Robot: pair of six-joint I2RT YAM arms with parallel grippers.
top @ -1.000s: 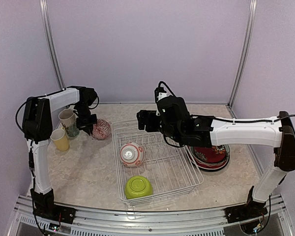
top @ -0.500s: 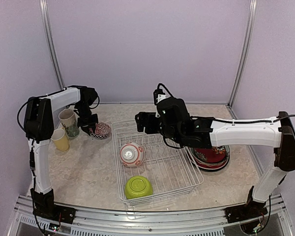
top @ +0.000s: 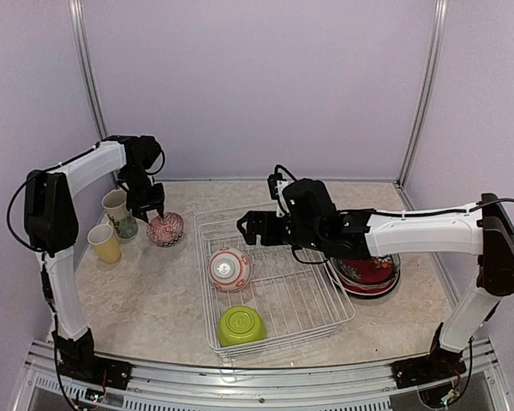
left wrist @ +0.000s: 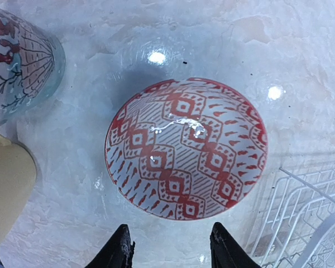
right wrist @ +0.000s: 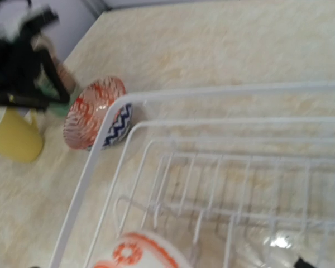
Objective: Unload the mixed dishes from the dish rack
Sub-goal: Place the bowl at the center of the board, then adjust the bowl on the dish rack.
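Observation:
The white wire dish rack (top: pixel 317 295) holds an upside-down white bowl with orange-red marks (top: pixel 230 268) and a lime green bowl (top: pixel 242 325). A red-white patterned bowl (top: pixel 165 229) sits upright on the table left of the rack. My left gripper (top: pixel 151 208) hovers just above it, open and empty, with the bowl (left wrist: pixel 184 148) below its fingertips (left wrist: pixel 123 248). My right gripper (top: pixel 247 226) hangs over the rack's far left part. Its jaws are spread beyond the wrist view, which shows the rack wires (right wrist: pixel 212 173) and the white bowl's edge (right wrist: pixel 139 254).
A cream-teal mug (top: pixel 117 210) and a yellow cup (top: pixel 104 243) stand left of the patterned bowl. A stack of plates, red floral on top (top: pixel 368 272), lies right of the rack under my right arm. A blue zigzag surface (right wrist: pixel 117 125) shows against the patterned bowl's side.
My left gripper has let go of the red-white patterned bowl, which now lies flat on the table, and has risen above it. My right gripper has dropped slightly over the rack.

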